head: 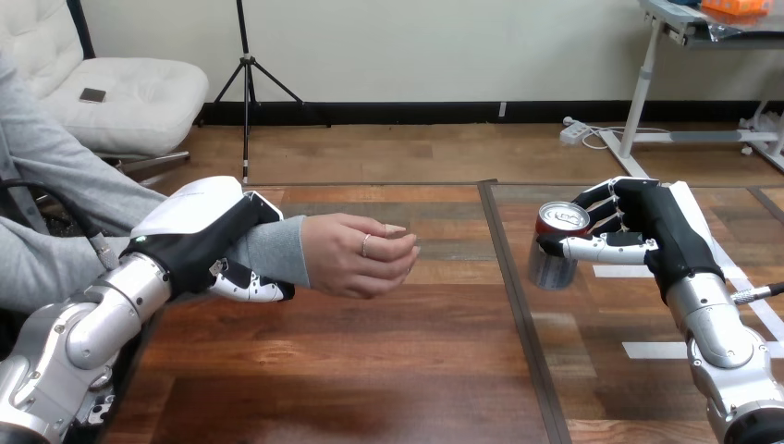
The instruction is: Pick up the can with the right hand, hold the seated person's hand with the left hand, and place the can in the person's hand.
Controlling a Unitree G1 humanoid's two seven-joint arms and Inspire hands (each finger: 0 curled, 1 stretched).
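One can (559, 242) in the right hand's (647, 227) grasp, at the table's right side.
Its fingers (606, 205) curl round the can's far side and its thumb lies across the near side, so the hand is closed on it; the can is upright, and whether its base touches the table (370, 370) cannot be told. Well apart to the left, the person's hand (356, 254) is held out above the wood, side-on, fingers loosely bent, holding nothing. The left hand (199, 231) is wrapped over the person's forearm (273, 248) in its grey sleeve, just behind the wrist, fingertips (250, 289) curled beneath it. Strips of white tape (647, 350) lie on the table near the right arm.
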